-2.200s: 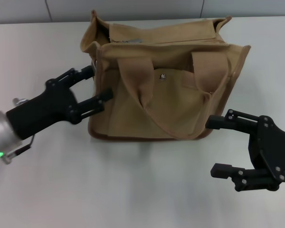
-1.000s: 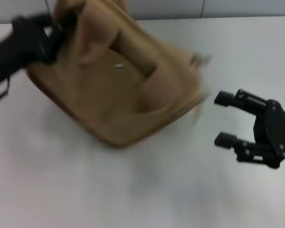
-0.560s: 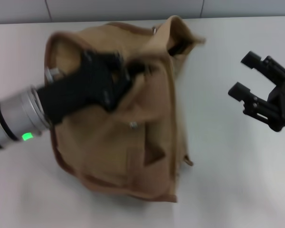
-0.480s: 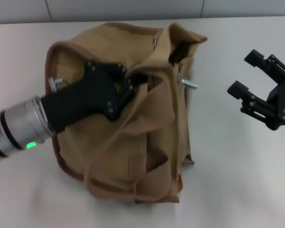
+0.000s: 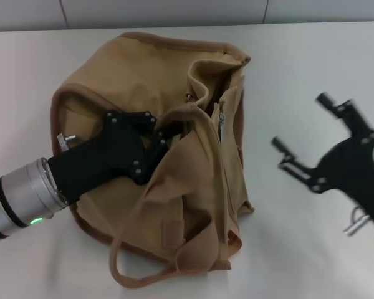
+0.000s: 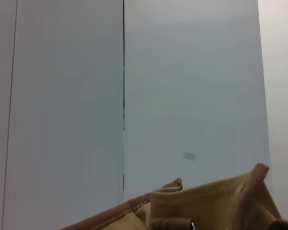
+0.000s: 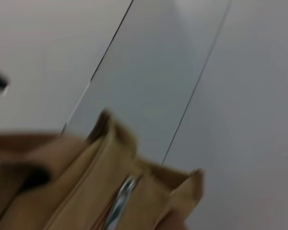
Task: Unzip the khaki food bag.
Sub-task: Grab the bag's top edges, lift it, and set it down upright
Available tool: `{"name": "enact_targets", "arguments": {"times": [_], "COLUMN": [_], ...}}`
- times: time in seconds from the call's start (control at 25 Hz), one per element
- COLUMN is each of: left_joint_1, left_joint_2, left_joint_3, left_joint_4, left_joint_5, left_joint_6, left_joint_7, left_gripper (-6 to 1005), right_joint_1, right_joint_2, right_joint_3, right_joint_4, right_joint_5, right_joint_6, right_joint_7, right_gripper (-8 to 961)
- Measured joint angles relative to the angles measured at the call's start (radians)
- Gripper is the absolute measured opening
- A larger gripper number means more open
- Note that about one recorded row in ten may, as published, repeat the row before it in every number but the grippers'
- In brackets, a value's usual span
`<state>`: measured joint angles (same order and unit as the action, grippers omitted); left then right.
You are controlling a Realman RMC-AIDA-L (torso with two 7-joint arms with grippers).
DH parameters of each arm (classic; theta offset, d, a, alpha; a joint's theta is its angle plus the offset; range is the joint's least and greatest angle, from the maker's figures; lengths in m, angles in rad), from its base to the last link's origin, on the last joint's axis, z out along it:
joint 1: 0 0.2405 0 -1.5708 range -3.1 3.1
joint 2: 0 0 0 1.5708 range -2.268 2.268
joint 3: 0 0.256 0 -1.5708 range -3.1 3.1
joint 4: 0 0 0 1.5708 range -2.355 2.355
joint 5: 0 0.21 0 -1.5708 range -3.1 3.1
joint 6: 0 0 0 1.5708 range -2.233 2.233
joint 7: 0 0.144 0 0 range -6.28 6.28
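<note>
Bag first: we find the khaki food bag (image 5: 149, 162) slumped on the table (image 5: 311, 75), zipper (image 5: 219, 124) toward 3 o'clock. Our left gripper (image 5: 165, 134) clenches its upper fabric from 8 o'clock. Our right gripper (image 5: 299, 134) hovers at 3 o'clock, jaws spread, apart.

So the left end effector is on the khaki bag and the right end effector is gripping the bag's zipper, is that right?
Not quite. The left end effector is on the khaki bag, but the right end effector is open and apart from the bag, over the table; the head view shows it.
</note>
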<state>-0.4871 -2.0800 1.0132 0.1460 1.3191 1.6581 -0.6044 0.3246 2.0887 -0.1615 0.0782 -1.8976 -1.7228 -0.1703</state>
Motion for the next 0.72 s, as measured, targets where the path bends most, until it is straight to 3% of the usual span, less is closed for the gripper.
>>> {"name": "enact_targets", "arguments": {"times": [0.12, 0.32, 0.72], "left_joint_1": [-0.012, -0.032, -0.044], "left_joint_2": [0.000, 0.000, 0.000], "left_joint_3": [0.001, 0.001, 0.002], "left_joint_4": [-0.025, -0.049, -0.056], "left_joint_5": [0.001, 0.005, 0.007], "left_joint_6": [0.012, 0.009, 0.025], "left_joint_7": [0.000, 0.000, -0.004], "left_gripper": [69, 71, 74], "right_joint_1": [-0.001, -0.012, 0.005], "right_joint_2": [0.003, 0.004, 0.004], "right_joint_3": [0.006, 0.031, 0.042], "right_joint_4": [0.128, 0.252, 0.314], "right_joint_5": [0.002, 0.002, 0.001], "right_joint_6": [0.101, 0.130, 0.129], "right_joint_7": [-0.284, -0.508, -0.627], "right_gripper": [840, 840, 839]}}
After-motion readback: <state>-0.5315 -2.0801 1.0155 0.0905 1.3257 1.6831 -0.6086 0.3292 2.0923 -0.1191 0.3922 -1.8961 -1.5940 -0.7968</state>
